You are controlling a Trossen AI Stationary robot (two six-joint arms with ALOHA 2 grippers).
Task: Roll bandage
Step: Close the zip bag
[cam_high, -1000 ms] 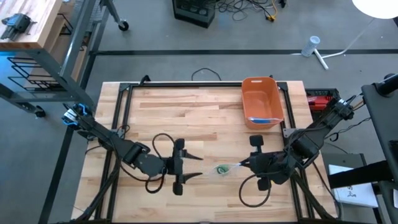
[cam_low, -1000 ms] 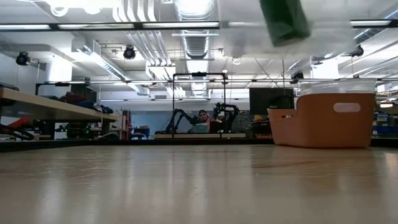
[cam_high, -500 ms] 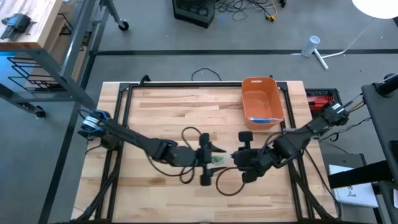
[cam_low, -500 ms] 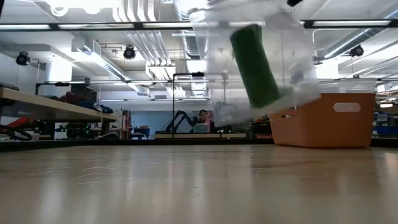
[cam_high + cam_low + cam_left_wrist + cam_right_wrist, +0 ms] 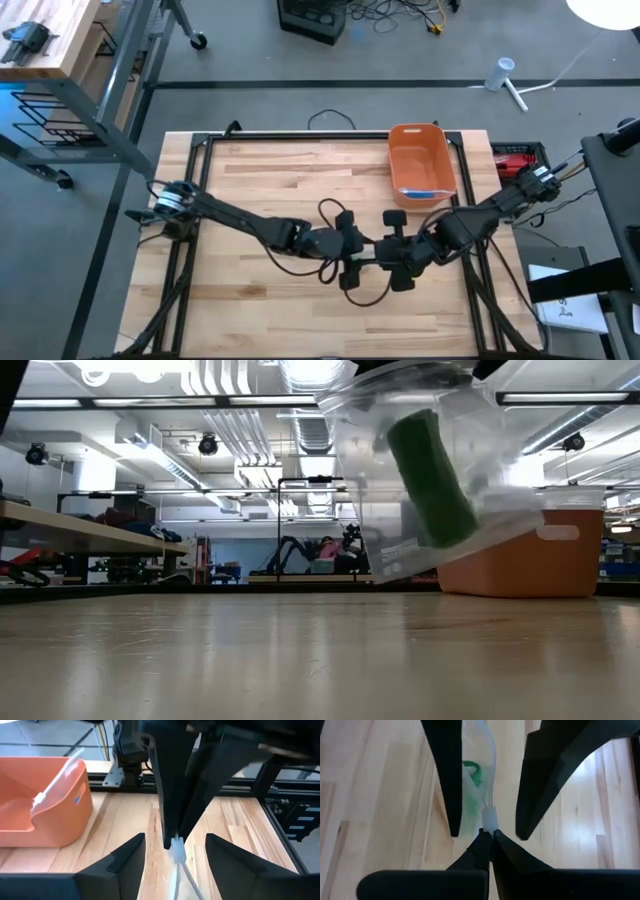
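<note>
The right gripper (image 5: 489, 834) is pinched tight on the top edge of a clear plastic bag (image 5: 440, 480), which hangs above the middle of the table (image 5: 250, 180), nearer its front edge. Inside sits the green bandage roll (image 5: 432, 480) (tilted, clear of the tabletop). The left gripper (image 5: 175, 852) faces it, fingers (image 5: 117, 862) spread wide either side of the bag's edge, not touching it. An orange bin (image 5: 420, 165) stands at the far edge.

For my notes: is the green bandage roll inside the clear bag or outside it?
Inside. In the low view the green bandage roll shows through the clear bag, which hangs above the table, pinched by the right end effector.
</note>
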